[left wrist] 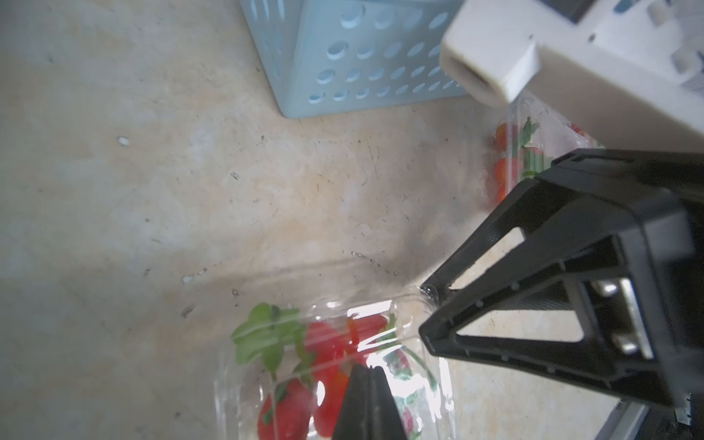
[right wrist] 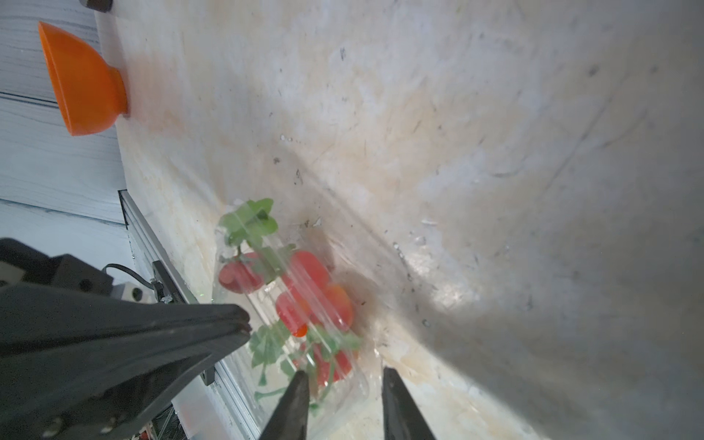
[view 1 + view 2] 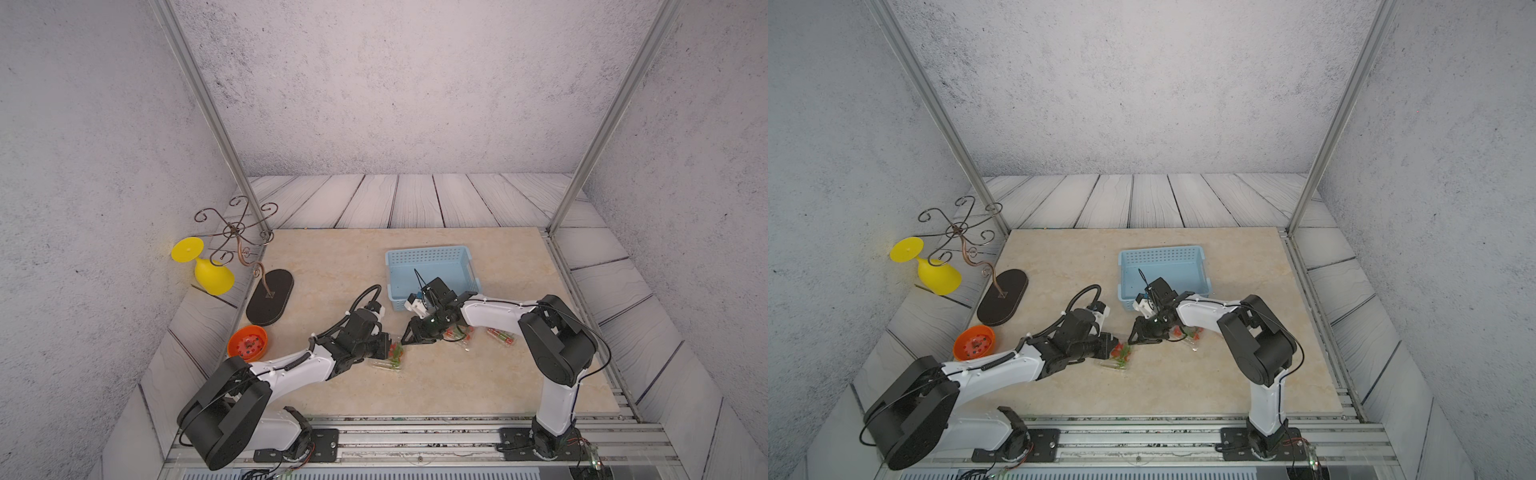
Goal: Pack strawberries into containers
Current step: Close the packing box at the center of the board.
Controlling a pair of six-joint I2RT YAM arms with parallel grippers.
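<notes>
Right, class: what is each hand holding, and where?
Left hand: shut at the box; a hold cannot be told. Right hand: open at its corner, holding nothing.

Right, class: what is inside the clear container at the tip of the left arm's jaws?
Inside the clear container lie red strawberries with green leafy caps, seen through the plastic. The left gripper hides part of it, so their count cannot be told.

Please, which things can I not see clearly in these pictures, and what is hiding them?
- Near container: the left end effector covers part in both top views; the left wrist picture's edge cuts it off. Its strawberries cannot be counted.
- Its lid: wrist-view glare hides whether it is shut.
- Middle container: partly under the right arm in both top views.
- Orange bowl: contents too small to identify.
</notes>
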